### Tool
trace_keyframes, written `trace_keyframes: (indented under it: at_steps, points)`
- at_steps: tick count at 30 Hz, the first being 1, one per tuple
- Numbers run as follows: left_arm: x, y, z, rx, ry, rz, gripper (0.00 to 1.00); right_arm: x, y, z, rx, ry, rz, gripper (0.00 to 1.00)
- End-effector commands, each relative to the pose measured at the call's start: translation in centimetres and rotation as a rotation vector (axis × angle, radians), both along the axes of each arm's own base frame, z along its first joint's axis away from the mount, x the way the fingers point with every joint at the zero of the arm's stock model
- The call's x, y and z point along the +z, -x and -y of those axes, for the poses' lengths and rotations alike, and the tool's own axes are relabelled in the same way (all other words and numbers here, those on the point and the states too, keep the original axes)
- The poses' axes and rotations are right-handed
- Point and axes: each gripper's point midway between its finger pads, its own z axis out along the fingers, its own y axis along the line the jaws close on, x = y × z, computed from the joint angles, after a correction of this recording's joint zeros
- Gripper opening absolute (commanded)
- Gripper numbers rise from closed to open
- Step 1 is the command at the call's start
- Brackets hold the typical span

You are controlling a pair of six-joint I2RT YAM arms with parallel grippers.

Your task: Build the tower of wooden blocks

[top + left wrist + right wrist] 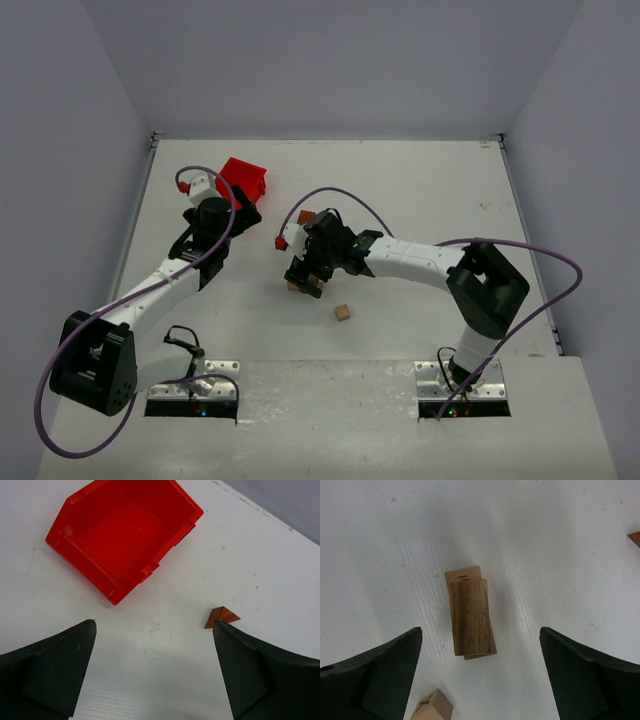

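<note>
My left gripper (154, 624) and right gripper (479, 630): wide open, empty.
Stack (470, 615) lies below my right jaws; cube (432, 707) near it, wedge (221, 616) farther off. I judge the pieces light, stiff, smooth: grip flat opposite faces.

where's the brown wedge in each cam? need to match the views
Top external: brown wedge mid-table, right of and nearer than the red bin.
Left wrist: wedge right of centre, below-right of the bin.
Right wrist: only a corner of it, at the right edge.
Shared landmark: the red bin, in top and left wrist only.
</note>
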Motion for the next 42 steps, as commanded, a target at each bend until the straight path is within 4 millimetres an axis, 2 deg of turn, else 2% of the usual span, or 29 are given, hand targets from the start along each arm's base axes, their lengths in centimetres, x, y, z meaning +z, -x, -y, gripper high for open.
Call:
trace_keyframes:
  at_steps: [1,42]
  points:
    - [0.9,-0.8,0.0,0.001,0.018,0.050,1.00,1.2,-1.5,-0.7,-0.030,-0.013,0.048,0.99]
    - [1.0,-0.9,0.6,-0.037,0.022,0.059,1.00,1.0,-2.1,0.9,-0.063,0.041,0.103,0.99]
